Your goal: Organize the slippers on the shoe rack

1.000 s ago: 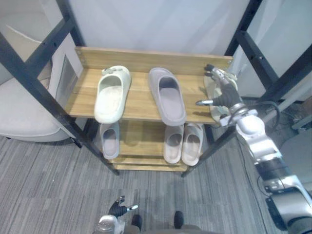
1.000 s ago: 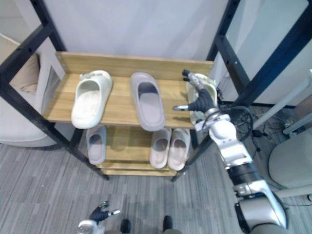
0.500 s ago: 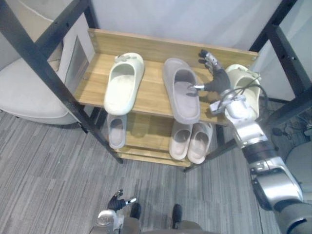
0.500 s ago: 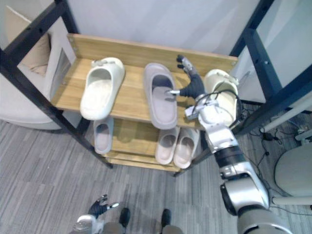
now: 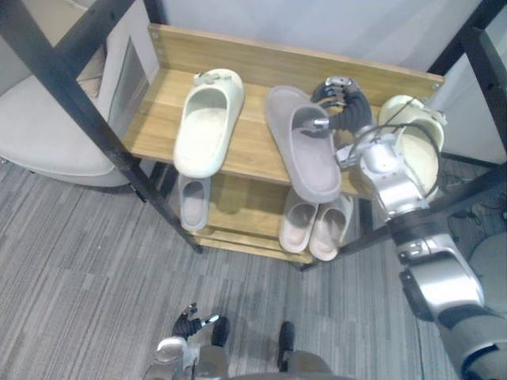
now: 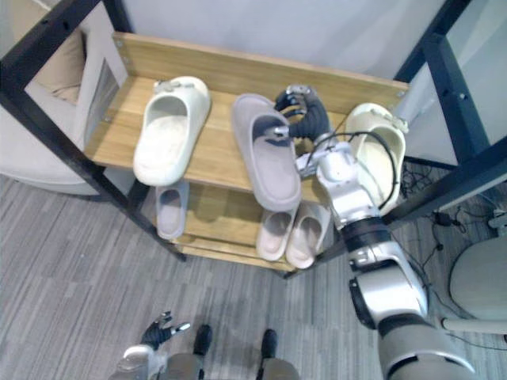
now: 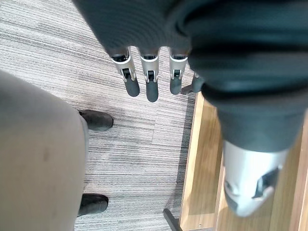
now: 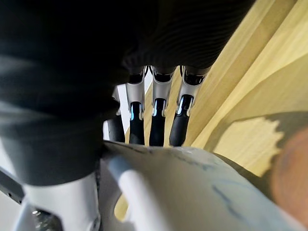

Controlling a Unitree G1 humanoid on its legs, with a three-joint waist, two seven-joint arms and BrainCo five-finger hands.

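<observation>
Grey slipper [image 5: 309,162] now in right hand [image 5: 348,117] (fingers [image 6: 297,96] curled)

The shoe rack [image 5: 252,138] has pale wooden shelves and black posts. On top lie a cream slipper [image 5: 207,123], a taupe-grey slipper [image 5: 305,154] and a second cream slipper [image 5: 413,150]. The lower pair [image 5: 325,229] looks pinkish-beige, perhaps. The floor [image 5: 87,277] is streaked grey.

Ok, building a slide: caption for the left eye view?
Right hand grasps the grey foam slipper on the wooden shoe rack's top shelf, between two cream slippers.
</observation>
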